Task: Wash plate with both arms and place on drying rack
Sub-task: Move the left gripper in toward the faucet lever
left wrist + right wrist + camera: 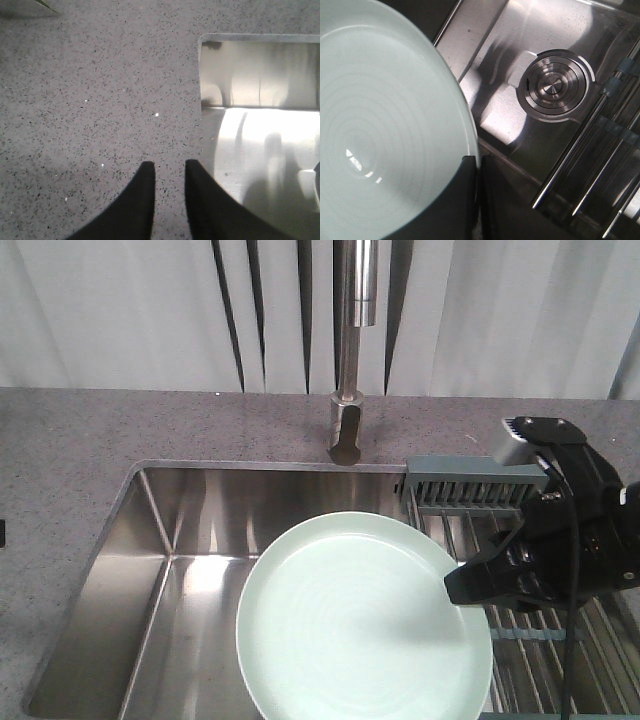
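While I'm watching the front camera, the plate (365, 620) is sitting face-up over the right half of the sink (170, 530), with its right edge reaching across to the rack (540, 640). The right arm (575, 530) is leaning in from the right above the rack bars, and its jaws are meeting the plate at the right rim. From this angle I'm not able to tell whether the plate is touching the sink floor. This camera alone is giving me the faucet (347, 390) standing behind the sink on the worktop (60, 460). It is also showing the caddy (470, 485) at the rack's far end, just behind the arm.

The right wrist camera is giving me the grip itself. The jaws are clamping the plate's rim, one finger lying over the inner face and the other outside it, with the rim running down the thin slit between them. Faint rings are showing on the plate's face here, which the front camera is not picking up. Past the rim I'm seeing the drain (552, 85) in the sink floor and the rack's bars slanting by on the right.

Only the left wrist camera is showing me the left arm (135, 210). Its jaws are standing slightly apart over the speckled worktop, with bare stone showing in the gap. The sink's corner is lying just to their right, and the arm is well apart from the plate.
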